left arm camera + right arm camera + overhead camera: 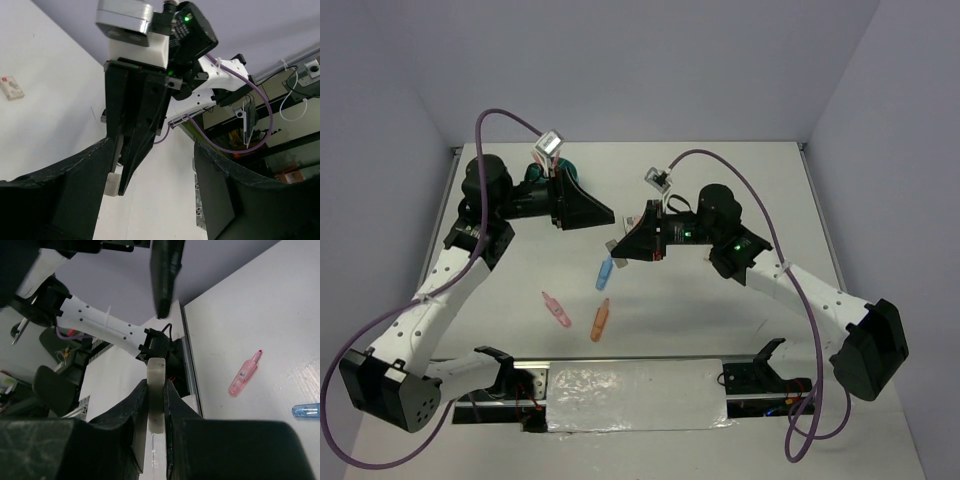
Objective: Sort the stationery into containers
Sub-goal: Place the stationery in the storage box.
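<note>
White slab eraser (611, 244) hangs pinched in the right gripper (620, 248) above the table (740, 180), well apart from the round teal plastic organiser (566, 170) beyond the left gripper (592, 212).

Left wrist: those fingers (65, 190) gape, empty, facing it. A handover might knock it loose, though a good part sticks out.

Right wrist: the eraser's long axis runs out along the clamped fingers (135, 410), end protruding.

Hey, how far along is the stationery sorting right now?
Done: some pinkish pens sorted; the teal organiser is mostly hidden. In hand: the right end effector grips a white eraser. Remaining: blue marker, pink marker and orange marker lie on the table.
</note>
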